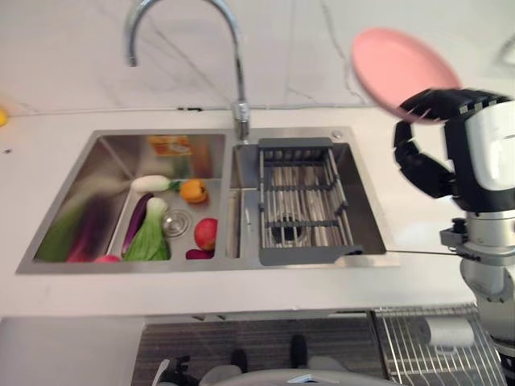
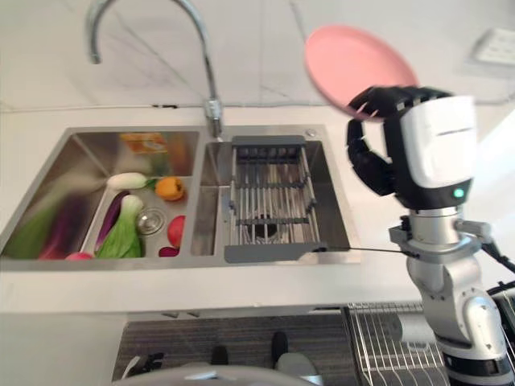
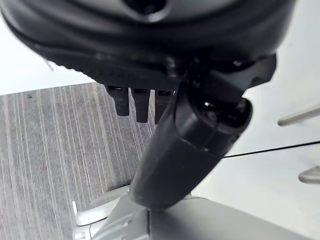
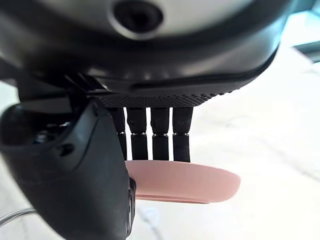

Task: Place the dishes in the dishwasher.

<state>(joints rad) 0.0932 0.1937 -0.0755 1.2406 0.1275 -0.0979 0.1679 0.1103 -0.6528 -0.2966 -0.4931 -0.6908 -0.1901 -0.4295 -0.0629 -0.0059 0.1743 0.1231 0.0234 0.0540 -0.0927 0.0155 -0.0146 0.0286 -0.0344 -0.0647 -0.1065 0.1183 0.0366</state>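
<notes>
While the right hand [image 2: 378, 137] is raised high above the bench [image 1: 241, 293] to the right of the sink [image 1: 88, 265], its fingers and thumb pinch the lower rim of a pink plate [image 2: 354, 64], which stands tilted in the air over the back of the bench; in the right wrist view the fingers [image 4: 160, 135] lie along the plate's upper face and the thumb [image 4: 75, 175] closes under it, hiding part of the rim; the plate's far edge is cut off from that view. The left hand [image 3: 190, 145] shows in its own wrist view above a grey striped floor [image 3: 50, 160], its fingers [image 3: 135, 102] short stubs half hidden behind the thumb, so I cannot tell whether they are straight or curled. The sink has two basins under a curved tap [image 1: 233, 72]; the left basin holds vegetables, among them a green leafy one [image 1: 149, 237], a purple aubergine [image 1: 135, 221], a white radish [image 1: 151, 183], an orange pepper [image 1: 194, 190] and a red fruit [image 1: 206, 233], with blurred reflections on its wall; the right basin carries a grey drain rack [image 1: 302, 201]. A wire dish rack [image 1: 434, 338] sits below the bench edge, cut off by the arm and the frame.
</notes>
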